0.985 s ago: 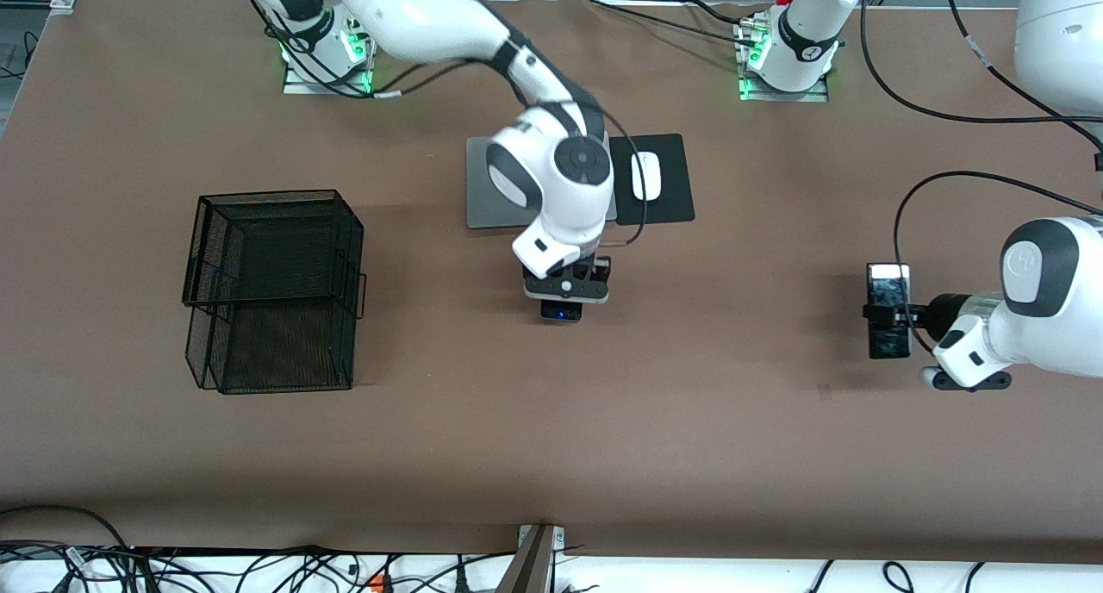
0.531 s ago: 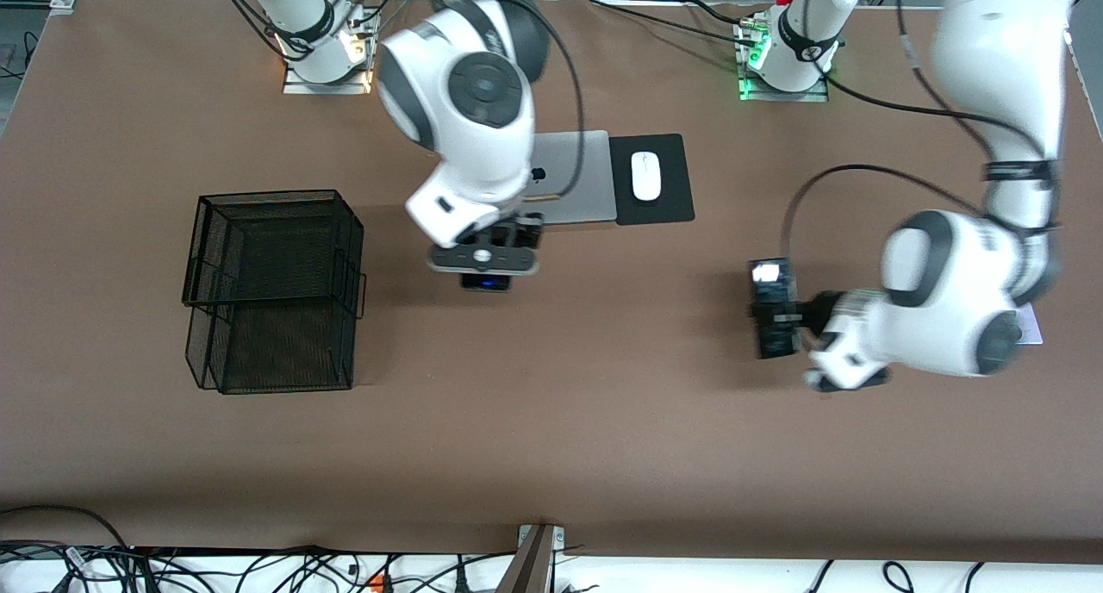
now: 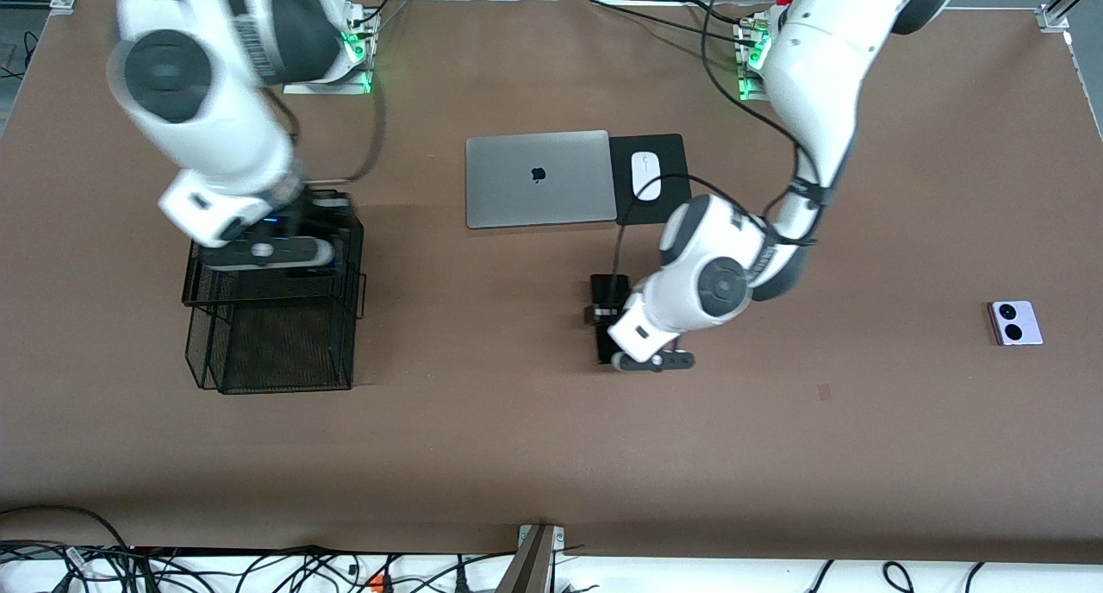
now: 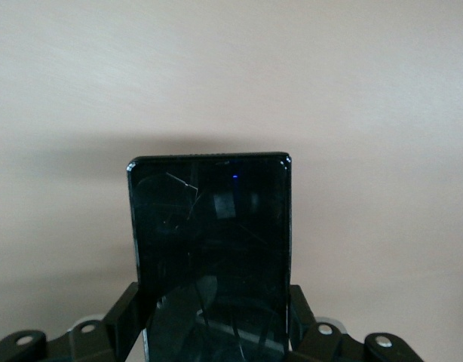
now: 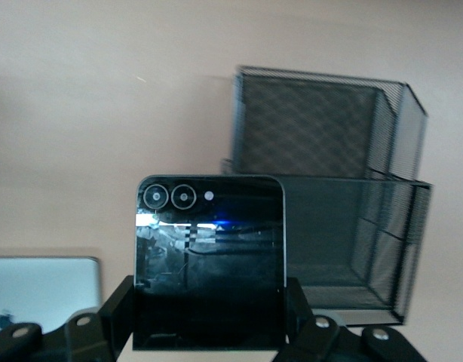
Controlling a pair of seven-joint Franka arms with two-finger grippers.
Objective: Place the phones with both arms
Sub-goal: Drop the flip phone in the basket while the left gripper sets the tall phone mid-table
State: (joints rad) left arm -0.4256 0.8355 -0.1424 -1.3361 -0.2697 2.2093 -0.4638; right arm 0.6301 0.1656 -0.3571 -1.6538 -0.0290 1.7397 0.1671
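Left gripper [image 3: 607, 317]: clenched on the slim black slab phone [image 4: 210, 253], hanging low over bare table, nearer the front camera than the laptop.
Slab phone hold: pinched across its narrow width, with the screen facing the wrist camera; likely so that it can be carried level and slid into a tray end first.
Slab phone from the front: mostly in view beside the left wrist; both dark ends show, above and below the fingers.
Lilac-white flip phone [image 3: 1015, 323]: lying flat and alone on the table, well apart from the left gripper toward the left arm's end; not yet picked up, probably the last to go.
Right gripper [image 3: 284, 240]: closed around the small black flip phone [image 5: 209, 260], over the upper tier of the black mesh basket [image 3: 258, 352].
Flip phone hold: gripped by its side edges, lenses facing the wrist camera, which suits lowering it in.
Flip phone from the front: blurred and hidden under the right wrist; I cannot tell whether it is inside the tier or just above it.
Silver laptop [image 3: 536, 177]: closed, farther from the camera than the left gripper.
White mouse [image 3: 645, 176]: on its black pad [image 3: 672, 201] beside the laptop, partly crossed by the left arm's cable.
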